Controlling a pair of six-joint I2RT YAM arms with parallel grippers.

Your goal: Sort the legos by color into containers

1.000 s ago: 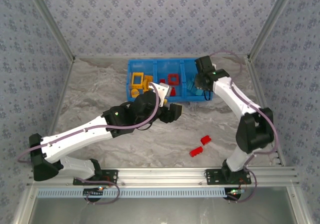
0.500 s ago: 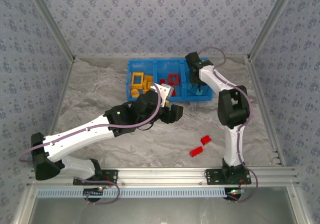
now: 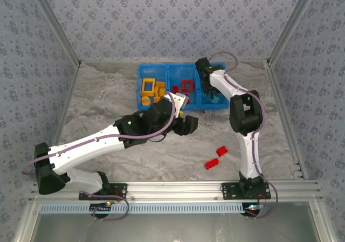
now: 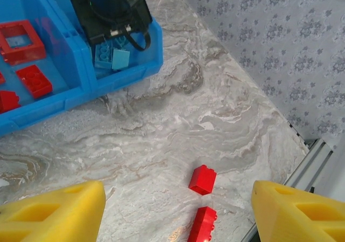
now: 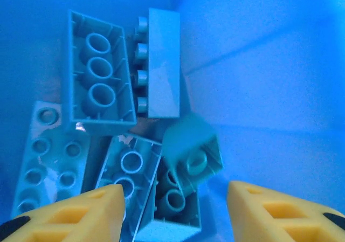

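While the right gripper (image 5: 173, 201) is held over the right compartment (image 5: 259, 64) of the blue bin (image 3: 139, 83), jaws parted and empty above loose light blue bricks (image 5: 99, 72), two red bricks (image 3: 221, 151) are seen on the table (image 3: 97, 102). They are judged nearer the left gripper (image 4: 178, 207), spread wide and empty, and the longer one's axis is set across its closing line.

Two red legos (image 4: 202, 179) on marble table (image 4: 232, 118); blue bin (image 4: 125, 76) beyond.

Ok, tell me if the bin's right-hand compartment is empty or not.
Not empty: several light blue bricks lie piled in the right compartment, under the open right gripper.
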